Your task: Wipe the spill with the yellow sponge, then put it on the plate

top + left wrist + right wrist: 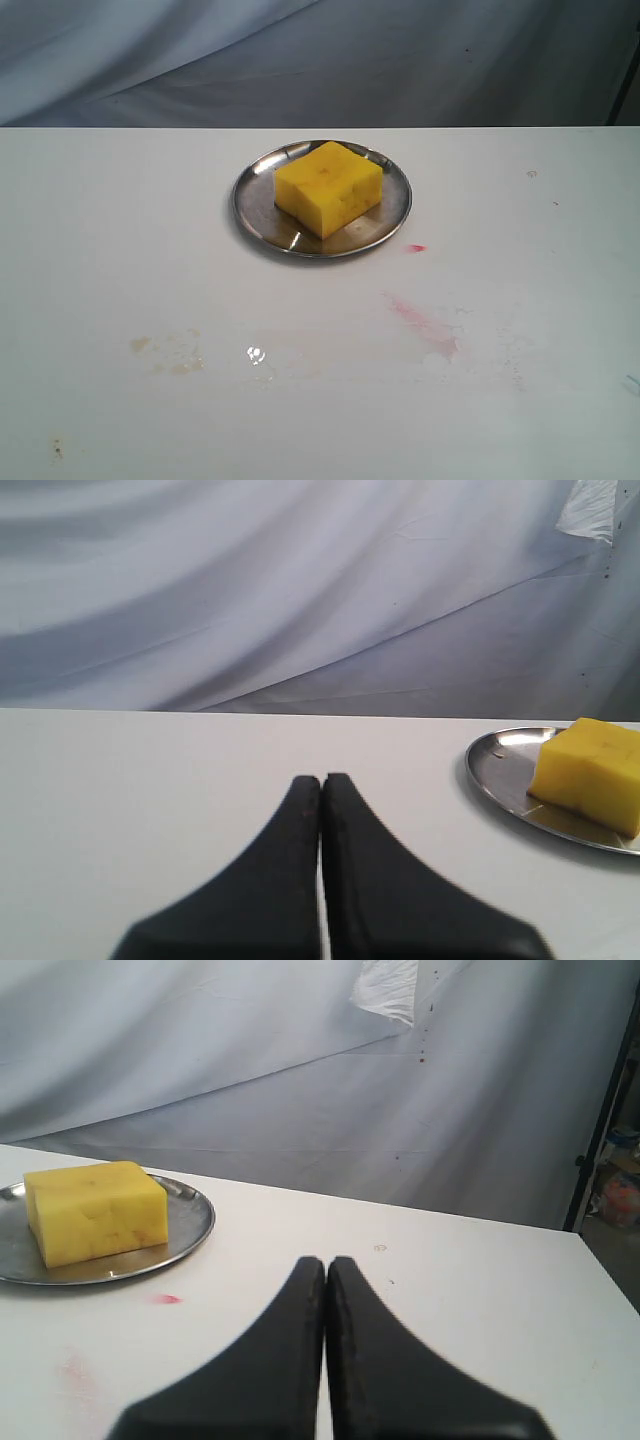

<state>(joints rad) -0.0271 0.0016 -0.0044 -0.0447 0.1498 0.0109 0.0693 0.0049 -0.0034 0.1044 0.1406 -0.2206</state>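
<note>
Squarely, the yellow sponge (328,187) is seated on the plate (250,200)
Left claw (320,778) and right claw (325,1260) are pressed closed, empty

A test room for a robot, not a home

You work at a plain white table (100,220) set in front of a big grey-blue cloth (320,60) that hangs in folds like a wall. The table top has stains on it, like a pink-red smear (425,322). On it sits 1 steel plate (255,195) with 1 yellow sponge (328,188). At the cloth's edge you can see a dark pole (603,1110) and piled-up stuff (620,1195) behind it.
</note>
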